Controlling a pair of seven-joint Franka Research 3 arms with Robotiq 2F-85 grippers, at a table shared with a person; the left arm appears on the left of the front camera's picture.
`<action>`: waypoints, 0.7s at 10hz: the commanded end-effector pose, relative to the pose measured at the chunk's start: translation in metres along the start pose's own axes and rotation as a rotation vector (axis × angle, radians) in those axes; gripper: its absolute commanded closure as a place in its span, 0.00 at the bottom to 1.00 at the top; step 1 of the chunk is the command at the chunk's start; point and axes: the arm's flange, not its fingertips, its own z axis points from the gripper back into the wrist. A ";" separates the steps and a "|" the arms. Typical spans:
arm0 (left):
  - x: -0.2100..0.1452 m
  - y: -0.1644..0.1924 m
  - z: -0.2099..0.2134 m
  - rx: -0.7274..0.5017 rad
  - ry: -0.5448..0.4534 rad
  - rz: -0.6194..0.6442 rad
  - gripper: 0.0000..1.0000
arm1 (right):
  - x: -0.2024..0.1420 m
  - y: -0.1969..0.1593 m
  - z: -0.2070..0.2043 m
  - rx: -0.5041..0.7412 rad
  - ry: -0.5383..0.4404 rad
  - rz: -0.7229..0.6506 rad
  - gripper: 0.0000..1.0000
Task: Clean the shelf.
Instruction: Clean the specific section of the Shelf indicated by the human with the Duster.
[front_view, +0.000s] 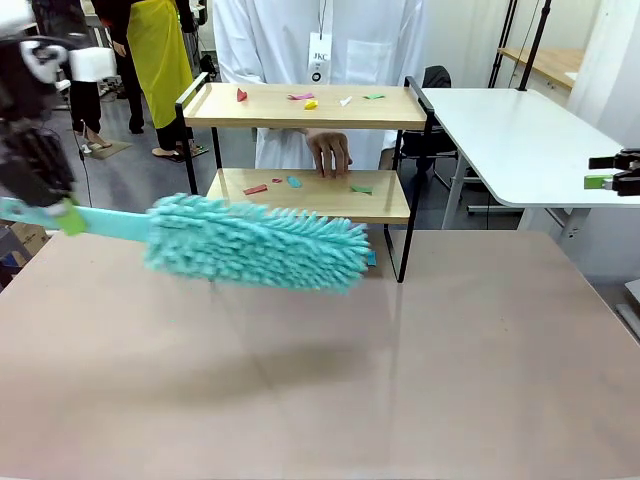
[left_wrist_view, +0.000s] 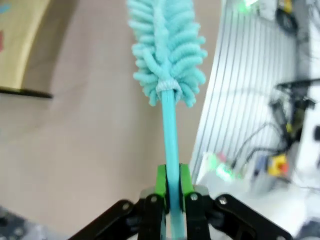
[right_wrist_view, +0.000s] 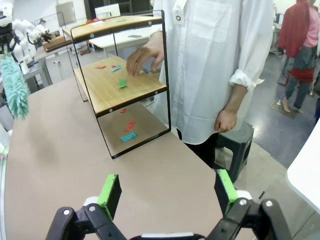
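Teal duster (front_view: 255, 243) hangs level above the bench (front_view: 450, 380), its handle clamped in the left jaws. Right jaws stand wide open, empty. Shelf (front_view: 270, 105) sits at the bench's far edge, coloured scraps (front_view: 362, 188) on both boards, a person's hand (front_view: 329, 152) at the lower one.

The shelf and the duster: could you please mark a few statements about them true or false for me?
1. The left tool is shut on the handle of the duster. True.
2. The duster's head rests on the top board of the shelf. False: it hangs above the table, in front of the shelf.
3. Coloured scraps lie on both boards. True.
4. The right tool grips a cloth. False: it is open and empty.
5. A person's hand reaches down to the lower board. True.
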 end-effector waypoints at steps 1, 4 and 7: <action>0.025 -0.035 -0.020 0.042 -0.114 0.143 0.87 | 0.002 0.000 0.000 -0.001 0.000 0.005 0.00; 0.045 -0.023 -0.025 0.029 -0.127 0.329 0.87 | 0.002 0.000 0.000 -0.001 0.000 0.005 0.00; 0.041 -0.040 -0.022 0.051 -0.129 0.260 0.87 | 0.002 0.000 0.000 -0.001 0.000 0.005 0.00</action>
